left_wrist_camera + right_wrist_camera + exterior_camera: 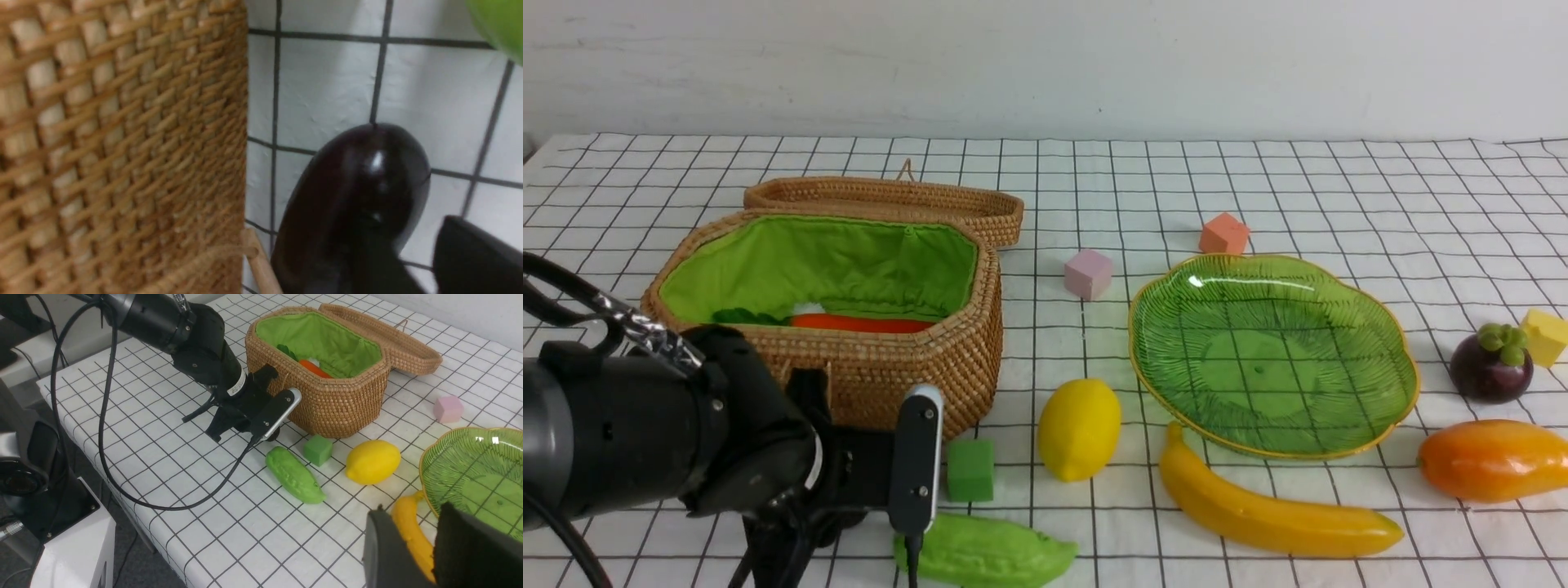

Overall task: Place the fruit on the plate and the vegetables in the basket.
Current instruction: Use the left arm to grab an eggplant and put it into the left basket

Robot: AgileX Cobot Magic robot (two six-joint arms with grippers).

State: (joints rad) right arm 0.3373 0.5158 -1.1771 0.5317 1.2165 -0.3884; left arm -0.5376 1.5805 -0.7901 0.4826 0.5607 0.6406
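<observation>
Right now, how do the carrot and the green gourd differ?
Place: the carrot lies inside the basket, while the gourd lies on the checked cloth in front of it.
Colour: the carrot is orange-red with green leaves at one end; the gourd is light green all over.
Visibility: in the front view, the basket wall hides most of the carrot, while most of the gourd shows.
Both are toy vegetables lying flat.

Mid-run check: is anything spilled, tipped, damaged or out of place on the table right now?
Nothing stands out. The woven wicker basket sits upright with its lid lying open behind it and the orange carrot inside. The green leaf-shaped glass plate lies level and unbroken.
</observation>
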